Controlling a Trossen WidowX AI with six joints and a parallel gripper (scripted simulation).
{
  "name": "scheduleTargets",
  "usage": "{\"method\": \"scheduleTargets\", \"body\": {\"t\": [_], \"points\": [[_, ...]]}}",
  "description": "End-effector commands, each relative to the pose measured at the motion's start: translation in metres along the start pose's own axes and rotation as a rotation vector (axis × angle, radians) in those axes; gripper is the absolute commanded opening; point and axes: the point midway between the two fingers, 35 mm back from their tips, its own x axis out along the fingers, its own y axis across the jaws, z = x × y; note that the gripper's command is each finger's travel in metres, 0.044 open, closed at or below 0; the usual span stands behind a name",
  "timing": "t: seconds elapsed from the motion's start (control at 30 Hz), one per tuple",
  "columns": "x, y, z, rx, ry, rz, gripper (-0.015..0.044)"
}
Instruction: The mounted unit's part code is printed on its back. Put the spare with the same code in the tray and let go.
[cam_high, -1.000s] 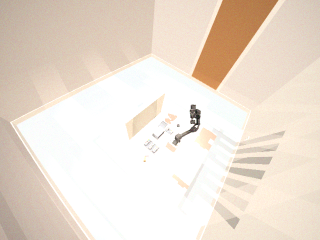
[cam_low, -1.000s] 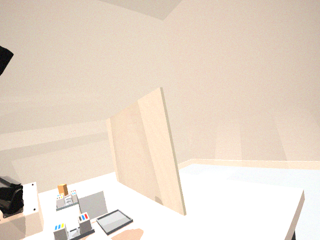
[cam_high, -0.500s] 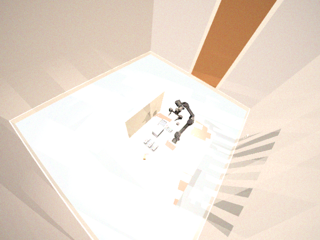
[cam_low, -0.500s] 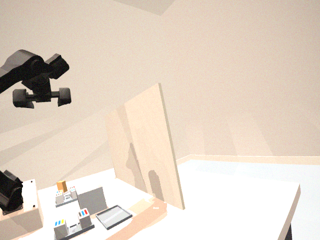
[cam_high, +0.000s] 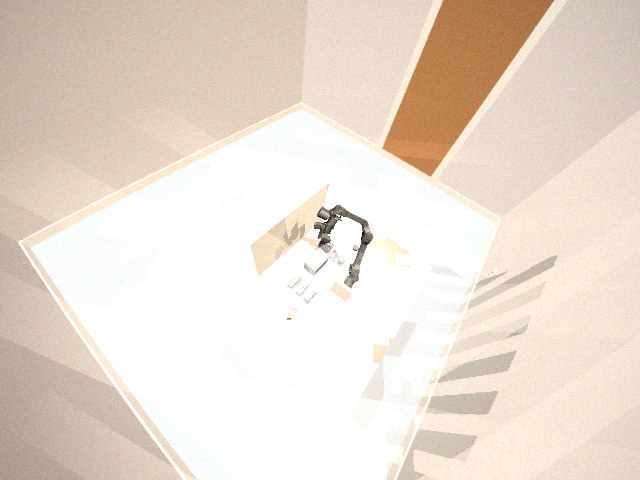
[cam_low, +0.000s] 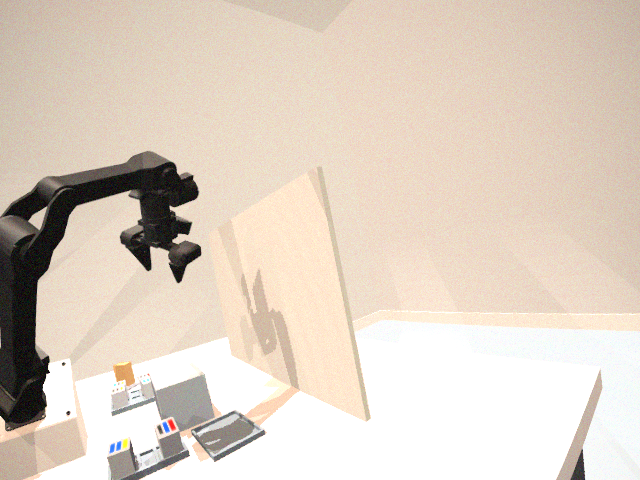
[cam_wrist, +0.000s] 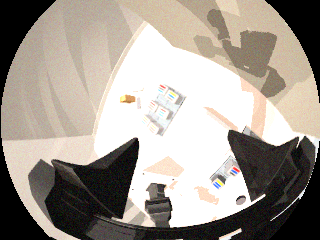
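Well, my gripper (cam_high: 321, 232) (cam_low: 163, 275) (cam_wrist: 183, 135) is wide open, holding nothing; the six-block rack (cam_high: 308, 289) (cam_low: 133, 406) (cam_wrist: 175, 111) lies toward eleven o'clock in the wrist view.

- The table (cam_high: 310, 351) (cam_low: 465, 408) (cam_wrist: 200, 90) is spread below the end effector (cam_high: 325, 240) (cam_low: 163, 275) (cam_wrist: 183, 136).
- In the wrist view, the larger rack (cam_high: 301, 289) (cam_low: 133, 405) (cam_wrist: 177, 107) is seen ahead, between the finger directions, with blocks set on it.
- Farther left, a separate block (cam_high: 288, 313) (cam_low: 123, 373) (cam_wrist: 127, 99) is placed beside that rack.
- The panel (cam_high: 292, 229) (cam_low: 289, 289) (cam_wrist: 220, 60) is stood upright ahead and right.
- To the right, the smaller rack (cam_high: 337, 257) (cam_low: 164, 459) (cam_wrist: 225, 170) is seen, two blocks on it.
- The tray (cam_high: 325, 248) (cam_low: 227, 435) (cam_wrist: 250, 131) is partly hidden behind the right finger.
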Motion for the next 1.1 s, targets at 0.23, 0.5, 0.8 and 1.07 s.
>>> {"method": "scheduleTargets", "body": {"t": [0.23,0.5,0.8,1.07], "points": [[0.101,-0.082,0.018,0.543,0.224,-0.573,0.044],[0.101,-0.082,0.018,0.543,0.224,-0.573,0.044],[0.101,-0.082,0.018,0.543,0.224,-0.573,0.044],[0.101,-0.082,0.018,0.543,0.224,-0.573,0.044]]}}
